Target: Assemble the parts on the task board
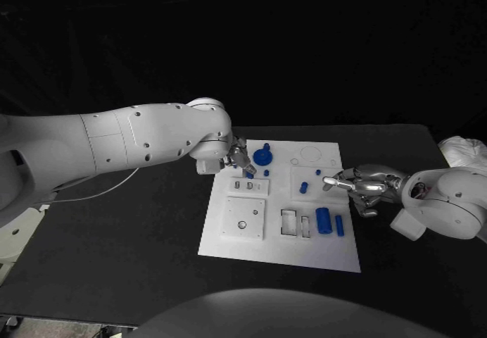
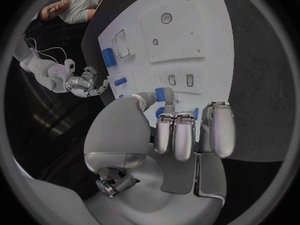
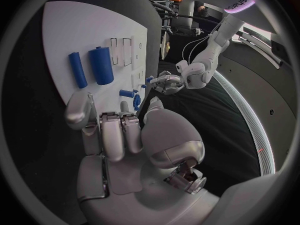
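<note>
Currently | left hand (image 1: 236, 159) pinching small blue part (image 2: 160, 93) over task board (image 1: 233, 243) far-left corner | right hand (image 1: 361, 186) at right edge, fingers curled, holding nothing

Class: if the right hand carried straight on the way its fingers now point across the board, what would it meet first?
Probably the small blue peg standing mid-board: the right hand points towards it over bare task board. Height is unclear, so it might pass above.
</note>
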You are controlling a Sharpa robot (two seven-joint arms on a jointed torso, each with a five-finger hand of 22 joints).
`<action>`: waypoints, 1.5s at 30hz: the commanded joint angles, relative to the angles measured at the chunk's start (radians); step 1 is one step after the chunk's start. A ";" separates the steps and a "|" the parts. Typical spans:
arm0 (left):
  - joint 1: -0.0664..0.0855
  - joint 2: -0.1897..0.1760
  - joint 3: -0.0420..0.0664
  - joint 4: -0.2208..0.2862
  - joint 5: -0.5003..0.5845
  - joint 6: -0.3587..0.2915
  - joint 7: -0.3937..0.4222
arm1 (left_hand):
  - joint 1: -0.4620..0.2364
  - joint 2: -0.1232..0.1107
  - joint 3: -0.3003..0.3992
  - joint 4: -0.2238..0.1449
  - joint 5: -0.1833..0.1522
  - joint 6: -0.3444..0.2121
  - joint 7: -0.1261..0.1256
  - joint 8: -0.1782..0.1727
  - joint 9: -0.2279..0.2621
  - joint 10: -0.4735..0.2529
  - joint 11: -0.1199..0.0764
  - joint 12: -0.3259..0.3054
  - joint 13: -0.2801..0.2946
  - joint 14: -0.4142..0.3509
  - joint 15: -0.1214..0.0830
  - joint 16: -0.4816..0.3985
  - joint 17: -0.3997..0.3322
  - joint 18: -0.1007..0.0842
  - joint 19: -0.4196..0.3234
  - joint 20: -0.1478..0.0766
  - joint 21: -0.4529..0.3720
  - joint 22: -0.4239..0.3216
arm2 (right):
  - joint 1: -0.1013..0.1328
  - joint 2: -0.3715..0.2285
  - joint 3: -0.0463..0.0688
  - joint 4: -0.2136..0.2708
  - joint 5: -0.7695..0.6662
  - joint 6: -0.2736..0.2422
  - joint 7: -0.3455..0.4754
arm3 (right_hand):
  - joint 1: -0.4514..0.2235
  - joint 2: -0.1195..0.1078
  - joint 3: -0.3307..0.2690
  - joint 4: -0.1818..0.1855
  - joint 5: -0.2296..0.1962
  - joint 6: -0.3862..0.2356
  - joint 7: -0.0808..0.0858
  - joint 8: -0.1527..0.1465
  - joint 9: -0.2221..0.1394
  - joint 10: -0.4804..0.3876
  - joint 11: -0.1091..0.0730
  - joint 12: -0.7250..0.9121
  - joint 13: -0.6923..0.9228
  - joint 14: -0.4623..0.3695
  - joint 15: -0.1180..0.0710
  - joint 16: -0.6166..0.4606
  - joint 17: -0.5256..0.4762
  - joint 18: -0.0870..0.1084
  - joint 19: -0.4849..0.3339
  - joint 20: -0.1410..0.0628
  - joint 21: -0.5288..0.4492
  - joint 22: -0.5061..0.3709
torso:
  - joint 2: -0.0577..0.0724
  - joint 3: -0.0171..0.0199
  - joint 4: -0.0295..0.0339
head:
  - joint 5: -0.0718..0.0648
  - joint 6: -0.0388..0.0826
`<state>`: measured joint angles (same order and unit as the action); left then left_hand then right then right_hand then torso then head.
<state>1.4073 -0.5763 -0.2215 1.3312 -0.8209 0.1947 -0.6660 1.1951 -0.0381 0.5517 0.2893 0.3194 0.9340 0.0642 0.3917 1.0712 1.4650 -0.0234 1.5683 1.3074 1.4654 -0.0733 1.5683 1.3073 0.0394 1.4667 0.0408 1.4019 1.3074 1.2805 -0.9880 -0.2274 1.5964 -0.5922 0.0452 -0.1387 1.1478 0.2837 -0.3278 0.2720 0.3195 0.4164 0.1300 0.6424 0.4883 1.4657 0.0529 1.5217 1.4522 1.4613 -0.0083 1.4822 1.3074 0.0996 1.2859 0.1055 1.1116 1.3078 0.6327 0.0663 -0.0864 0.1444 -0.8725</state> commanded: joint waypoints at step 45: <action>-0.038 0.018 0.000 -0.003 -0.122 0.019 -0.092 | -0.021 -0.007 0.018 -0.099 0.023 -0.014 -0.015 -0.009 0.006 0.106 0.002 0.002 0.263 0.105 0.002 0.002 0.264 0.002 0.020 0.000 -0.005 0.203 | 0.009 -0.013 0.000 0.012 -0.001 0.001 0.050 | 0.006 0.000 0.008 0.003 0.004 0.009 0.003 0.007 0.003 0.022 -0.004 0.001 0.057 0.033 0.003 0.002 0.178 0.000 0.004 0.001 0.008 0.132 | 0.000 -0.0002 -0.0028 | 0.001 0.000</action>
<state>1.3699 -0.5615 -0.2220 1.3287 -0.9154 0.1943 -0.6964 1.1608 -0.0443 0.5447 0.2219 0.3424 0.9218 0.0556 0.3804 1.0757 1.4650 -0.0233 1.5683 1.3079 1.4654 -0.0733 1.5683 1.3077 0.0394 1.4667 0.0408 1.4019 1.3073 1.2901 -1.0021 -0.2271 1.6080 -0.5915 0.0262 -0.0909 1.1462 0.2820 -0.3251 0.2747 0.3195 0.4201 0.1337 0.6463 0.4902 1.4671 0.0538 1.5256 1.4519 1.4612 -0.0083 1.4822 1.3080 0.0996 1.2859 0.1055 1.1171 1.3073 0.6320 0.0663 -0.0895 0.1464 -0.8725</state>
